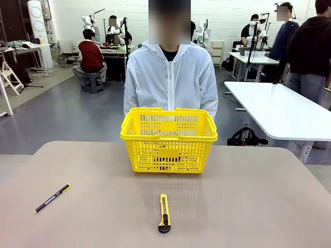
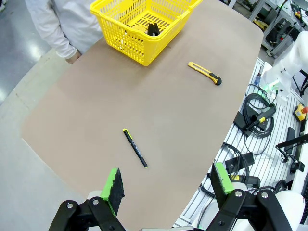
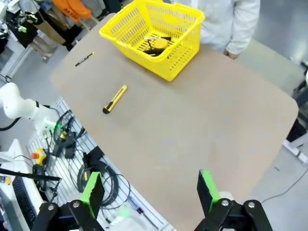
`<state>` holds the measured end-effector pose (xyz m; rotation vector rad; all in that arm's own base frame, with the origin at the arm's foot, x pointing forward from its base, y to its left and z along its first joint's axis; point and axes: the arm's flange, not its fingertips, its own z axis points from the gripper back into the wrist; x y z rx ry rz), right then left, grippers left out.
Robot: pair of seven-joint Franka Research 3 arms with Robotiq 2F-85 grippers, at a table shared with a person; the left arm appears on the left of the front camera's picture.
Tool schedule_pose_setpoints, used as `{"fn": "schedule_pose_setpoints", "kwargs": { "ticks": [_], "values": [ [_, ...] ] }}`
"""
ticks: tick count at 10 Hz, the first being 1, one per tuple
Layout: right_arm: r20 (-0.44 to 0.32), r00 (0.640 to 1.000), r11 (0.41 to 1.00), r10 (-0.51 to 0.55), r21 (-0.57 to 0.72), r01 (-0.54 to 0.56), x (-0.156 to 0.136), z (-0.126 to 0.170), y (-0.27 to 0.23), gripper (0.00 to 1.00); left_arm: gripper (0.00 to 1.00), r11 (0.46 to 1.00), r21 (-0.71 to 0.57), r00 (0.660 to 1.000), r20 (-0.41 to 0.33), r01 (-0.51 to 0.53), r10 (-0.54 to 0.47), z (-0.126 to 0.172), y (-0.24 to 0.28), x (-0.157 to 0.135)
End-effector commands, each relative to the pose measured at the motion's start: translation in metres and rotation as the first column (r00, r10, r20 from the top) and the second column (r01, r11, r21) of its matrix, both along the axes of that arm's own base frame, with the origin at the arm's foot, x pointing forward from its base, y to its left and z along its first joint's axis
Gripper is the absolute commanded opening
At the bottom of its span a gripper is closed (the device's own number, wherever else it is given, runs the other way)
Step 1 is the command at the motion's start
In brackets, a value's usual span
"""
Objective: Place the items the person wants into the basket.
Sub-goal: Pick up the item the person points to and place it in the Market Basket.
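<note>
Beige and rounded at its corners, the tabletop (image 1: pixel 248 196) carries a yellow plastic shopping basket with lattice sides (image 1: pixel 169 140) at its far edge, directly in front of a person in a white hooded zip-up jacket (image 1: pixel 170 80). In the right wrist view, a small rounded yellow tape measure with black trim (image 3: pixel 156 45) lies on the basket floor, with a slim white marker (image 3: pixel 155 37) just beside it. On the open table, well apart from the basket, lie a long yellow utility knife (image 1: pixel 163 212) and a black pen with a yellow tip (image 1: pixel 52 198). The left gripper (image 2: pixel 167 186) and the right gripper (image 3: pixel 151 191) both hang above the table with their 2 green-padded fingers spread wide, holding nothing.
</note>
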<state>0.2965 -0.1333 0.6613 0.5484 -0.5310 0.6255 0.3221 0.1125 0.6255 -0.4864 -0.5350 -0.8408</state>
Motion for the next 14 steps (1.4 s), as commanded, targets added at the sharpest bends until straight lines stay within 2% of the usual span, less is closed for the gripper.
{"fn": "schedule_pose_setpoints", "kwargs": {
  "ticks": [1, 14],
  "values": [
    [0.009, 1.000, 1.000, 0.018, 0.005, -0.018, -0.0023, 0.0016, 0.0006, 1.00, 0.94, 1.000, -0.017, 1.000, 0.015, 0.019, -0.019, -0.0007, 0.0013, -0.0016],
    [0.009, 1.000, 1.000, 0.018, 0.005, -0.018, -0.0023, 0.0016, 0.0006, 1.00, 0.94, 1.000, -0.017, 1.000, 0.015, 0.019, -0.019, -0.0007, 0.0013, -0.0016]
  ]
}}
